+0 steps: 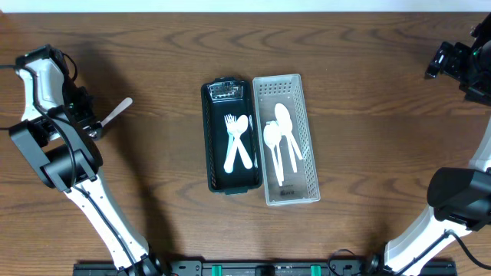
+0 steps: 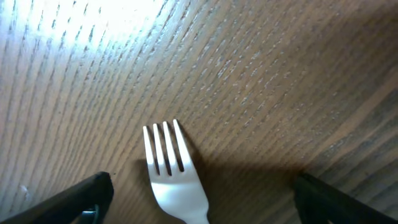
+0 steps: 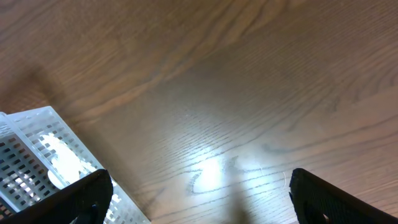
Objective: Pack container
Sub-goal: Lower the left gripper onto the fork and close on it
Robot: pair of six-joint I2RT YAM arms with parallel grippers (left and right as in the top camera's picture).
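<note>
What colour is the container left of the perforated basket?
Black; the container shows best overhead.

Robotics lab test bench. Wood-grain table; left arm mounted at 7 o'clock, right arm at 5 o'clock; black rail with green fittings along 6 o'clock edge.

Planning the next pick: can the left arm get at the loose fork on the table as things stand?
Probably yes. The left pincer is open, and the fork lies between its fingers on the bare table. Nothing beside it seems to block the way.
</note>
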